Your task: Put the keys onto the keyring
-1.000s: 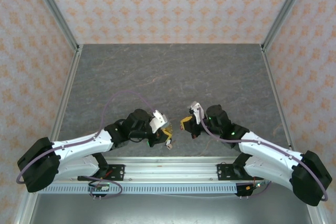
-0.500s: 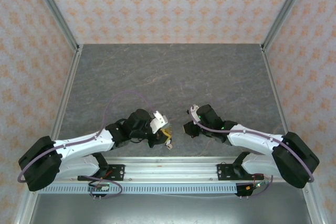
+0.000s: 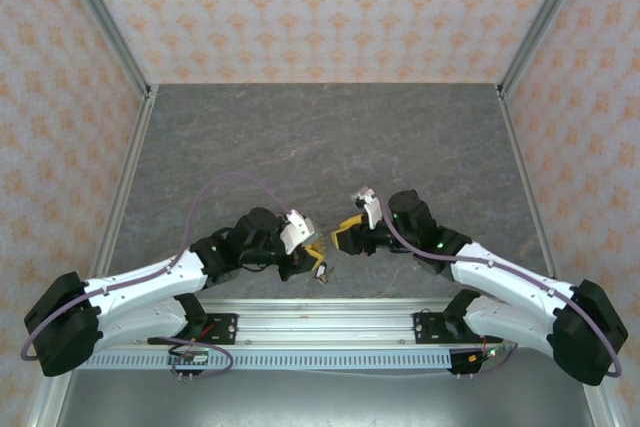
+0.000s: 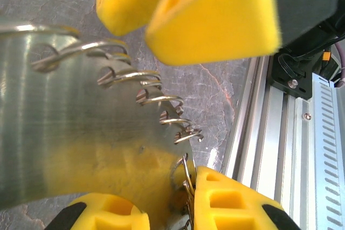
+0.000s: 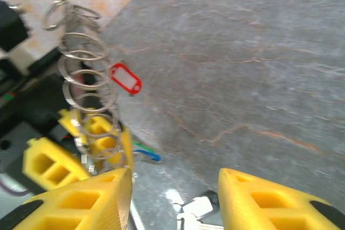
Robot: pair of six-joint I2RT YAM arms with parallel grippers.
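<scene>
Now the left hand (image 3: 315,259) is clamped on the lower end of the keyring (image 5: 86,79). In the right wrist view the keyring stands as a stack of wire loops whose long axis runs up from that grip toward 12 o'clock, tipped slightly to 11.

The right hand (image 5: 172,181) is released, its fingers apart with nothing between them, and the loops sit at about 10 o'clock from that gap. From above, the two hands are near each other, with the ring at 8 o'clock from the right one.

A red tag (image 5: 126,82) shows just beside the loops; whether it is threaded I cannot tell. Lower down lie green and blue bits (image 5: 146,154).

A pale piece (image 5: 195,208) rests on the surface (image 5: 259,52) at 6 o'clock, nearest the right hand. That is probably a key, so the pick looks like that arm's job.
</scene>
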